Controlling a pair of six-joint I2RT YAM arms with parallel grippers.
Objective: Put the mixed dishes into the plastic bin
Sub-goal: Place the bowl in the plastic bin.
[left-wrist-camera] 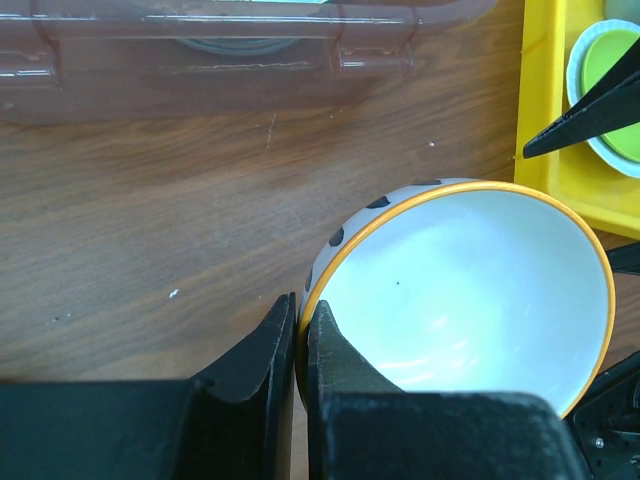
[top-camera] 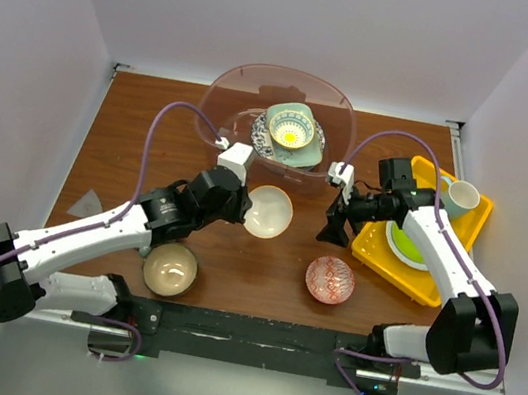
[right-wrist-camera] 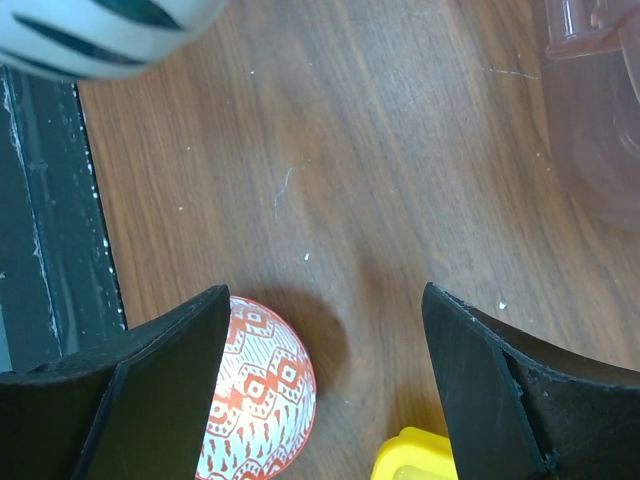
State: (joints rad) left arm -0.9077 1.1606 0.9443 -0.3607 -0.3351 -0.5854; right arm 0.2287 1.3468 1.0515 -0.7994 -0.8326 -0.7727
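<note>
My left gripper (top-camera: pixel 243 204) is shut on the rim of a white bowl (top-camera: pixel 268 211) with an orange edge and black spots outside (left-wrist-camera: pixel 470 290); one finger (left-wrist-camera: pixel 262 350) is outside the wall and the other inside. The bowl hangs just in front of the plastic bin (top-camera: pixel 223 89), which holds a blue-patterned plate, a mint square dish (top-camera: pixel 290 127) and a small bowl. My right gripper (top-camera: pixel 332 231) is open above bare wood (right-wrist-camera: pixel 325 310), beside a red-patterned bowl (top-camera: pixel 329 279) (right-wrist-camera: pixel 255 400). A tan bowl (top-camera: pixel 170 269) sits at the near left. A mug (top-camera: pixel 461 198) stands on the tray.
A yellow tray (top-camera: pixel 372 248) at the right carries a lime-green plate (top-camera: pixel 406 244); its corner (right-wrist-camera: pixel 415 455) shows beneath my right fingers. A small grey triangle (top-camera: pixel 89 201) lies at the left. The bin's wall (left-wrist-camera: pixel 200 60) is close ahead of the held bowl.
</note>
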